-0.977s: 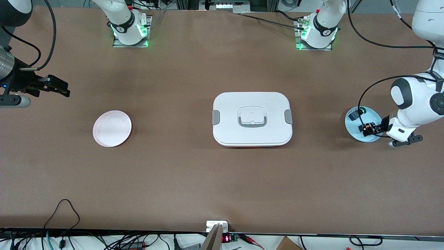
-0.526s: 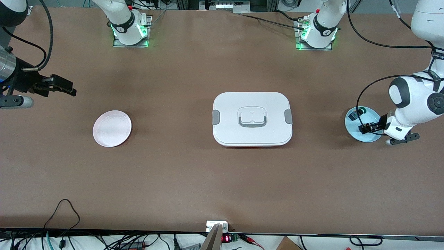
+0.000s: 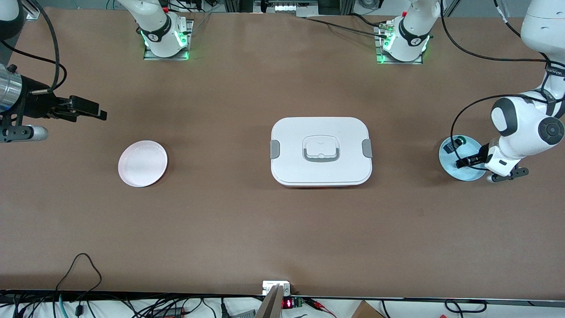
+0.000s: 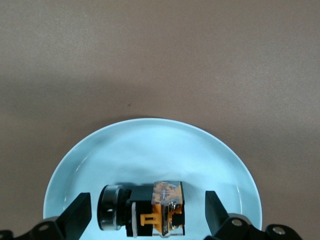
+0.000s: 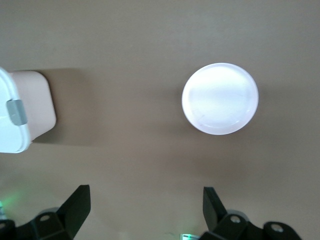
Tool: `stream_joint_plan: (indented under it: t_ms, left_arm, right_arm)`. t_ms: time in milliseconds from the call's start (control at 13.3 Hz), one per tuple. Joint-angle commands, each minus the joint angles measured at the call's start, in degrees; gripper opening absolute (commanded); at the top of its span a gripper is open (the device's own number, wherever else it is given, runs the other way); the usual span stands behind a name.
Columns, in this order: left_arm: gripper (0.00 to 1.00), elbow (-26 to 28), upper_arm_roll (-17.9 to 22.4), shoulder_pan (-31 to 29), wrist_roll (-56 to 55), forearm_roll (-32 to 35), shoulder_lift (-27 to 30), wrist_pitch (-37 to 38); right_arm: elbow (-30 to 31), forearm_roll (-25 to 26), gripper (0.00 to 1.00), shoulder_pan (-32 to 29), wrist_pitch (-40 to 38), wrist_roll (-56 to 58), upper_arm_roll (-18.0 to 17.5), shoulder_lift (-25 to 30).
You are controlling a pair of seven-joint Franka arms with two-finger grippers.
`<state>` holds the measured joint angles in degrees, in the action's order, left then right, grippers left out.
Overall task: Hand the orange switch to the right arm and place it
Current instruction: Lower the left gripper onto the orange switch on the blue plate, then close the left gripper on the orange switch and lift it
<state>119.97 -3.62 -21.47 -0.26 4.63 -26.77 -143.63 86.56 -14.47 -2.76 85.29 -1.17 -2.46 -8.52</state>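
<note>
Brown matte tabletop (image 3: 229, 229) stretched wide under both arms, with a white rectangular lidded box with grey latches (image 3: 321, 151) at its middle. Toward the left arm's end sat a pale blue round plate (image 3: 446, 165), and toward the right arm's end a pale pink round plate (image 3: 142, 163).

Over the last second the left gripper (image 3: 463, 162) had shifted a little across the blue plate, the arm's elbow drawing in over it. In the left wrist view its black fingers (image 4: 80, 216) stood wide apart on either side of the orange switch, a small black push-button body with orange plastic parts (image 4: 150, 209), which lay on its side on the blue plate (image 4: 150, 145) with clear gaps to both fingers. A second small switch with a green cap (image 3: 460, 141) rested on the same plate, farther from the front camera.

Meanwhile the right gripper (image 3: 90, 109) had crept along above bare table toward the middle, its slim fingers spread apart in the right wrist view and holding nothing.

Judging by this, the grasp was lined up but not yet closed, so the handover and placing all remained ahead.
</note>
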Motion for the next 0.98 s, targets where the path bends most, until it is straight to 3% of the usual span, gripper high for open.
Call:
stream_joint_plan:
  t_ms: [0,226,301,451,752,902]
  left_arm:
    - [1.00,0.62,-0.25,-0.68,1.31,1.09,-0.04,-1.39]
    - [0.94,0.53,-0.25,-0.68,1.40,1.09,-0.39,-1.48]
    - [0.80,0.44,-0.16,-0.68,1.83,1.09,-0.39,-1.48]
    - [0.73,0.18,-0.16,-0.60,3.41,1.09,-0.57,-1.48]
    - [0.70,-0.52,0.10,-0.68,3.86,1.09,-2.06,-2.44]
    - [0.47,-0.70,0.02,-1.38,6.56,1.44,-2.06,-2.45]
  right_arm:
    - [0.36,-7.91,1.00,-1.46,-1.35,0.90,0.00,0.16]
    - [0.54,-11.97,1.00,-1.46,-1.09,0.99,0.00,-0.44]
    - [0.71,-13.20,1.00,-1.46,-1.00,0.99,-0.09,-0.62]
    - [1.77,-13.48,1.00,-1.38,-0.83,0.82,0.00,-0.54]
    - [2.47,-13.57,1.00,-1.38,-0.91,0.90,0.00,-0.54]
    - [3.52,-13.65,1.00,-1.46,-1.00,0.90,0.00,-0.28]
